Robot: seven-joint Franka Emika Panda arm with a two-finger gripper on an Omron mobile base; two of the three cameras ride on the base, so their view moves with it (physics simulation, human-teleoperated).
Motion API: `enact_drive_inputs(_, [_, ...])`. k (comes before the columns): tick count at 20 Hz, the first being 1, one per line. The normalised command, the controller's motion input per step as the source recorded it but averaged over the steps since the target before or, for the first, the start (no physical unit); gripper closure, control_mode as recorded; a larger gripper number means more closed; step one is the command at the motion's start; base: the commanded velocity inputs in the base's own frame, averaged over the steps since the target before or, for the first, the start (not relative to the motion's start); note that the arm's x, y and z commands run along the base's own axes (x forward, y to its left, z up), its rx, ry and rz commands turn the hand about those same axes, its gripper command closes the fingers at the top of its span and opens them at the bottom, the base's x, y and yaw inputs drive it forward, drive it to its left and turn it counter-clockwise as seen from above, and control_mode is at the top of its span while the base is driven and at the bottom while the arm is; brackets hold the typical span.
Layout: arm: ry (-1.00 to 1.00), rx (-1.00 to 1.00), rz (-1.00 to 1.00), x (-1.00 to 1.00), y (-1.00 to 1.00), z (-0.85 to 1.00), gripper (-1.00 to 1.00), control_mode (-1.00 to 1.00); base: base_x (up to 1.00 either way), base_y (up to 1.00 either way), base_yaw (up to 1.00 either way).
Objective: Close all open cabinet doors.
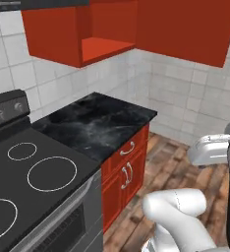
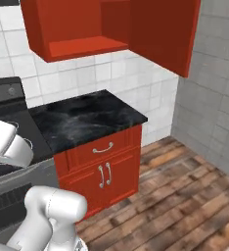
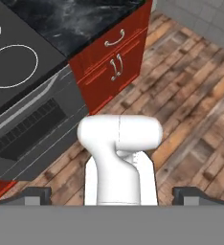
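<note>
Cabinet door [image 2: 165, 34] swung open over counter [image 2: 87, 120]; hand view: fingers [image 3: 112, 194] apart above floor [image 3: 190, 110].

Glossy white rounded arm links [image 1: 176, 204] with thin dark seams, and 2 small dark fingertips [image 3: 35, 195].

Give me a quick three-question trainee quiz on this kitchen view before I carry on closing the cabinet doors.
1. True or false: the glossy red wall-cabinet doors are shut.
2. What lies directly below the red wall cabinet? A) black marble countertop B) steel sink C) white fridge
3. How many curved silver handles does the small red base cabinet carry?

Key: 1 false, they stand swung open; 2 A; 3 three, one on the drawer and two on the doors.
</note>
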Motion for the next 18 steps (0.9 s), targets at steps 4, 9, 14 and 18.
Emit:
enact_drive_inputs(4, [0.00,0.00,0.00,0.00,0.00,0.00,-1.00,1.00,0.03,-0.98,0.48])
enact_drive_inputs(9, [0.00,0.00,0.00,0.00,0.00,0.00,-1.00,1.00,0.24,-1.00,0.41])
enact_drive_inputs(14, [0.00,0.00,0.00,0.00,0.00,0.00,-1.00,1.00,0.66,-0.76,0.46])
enact_drive_inputs(18, [0.00,0.00,0.00,0.00,0.00,0.00,-1.00,1.00,0.77,-0.17,0.37])
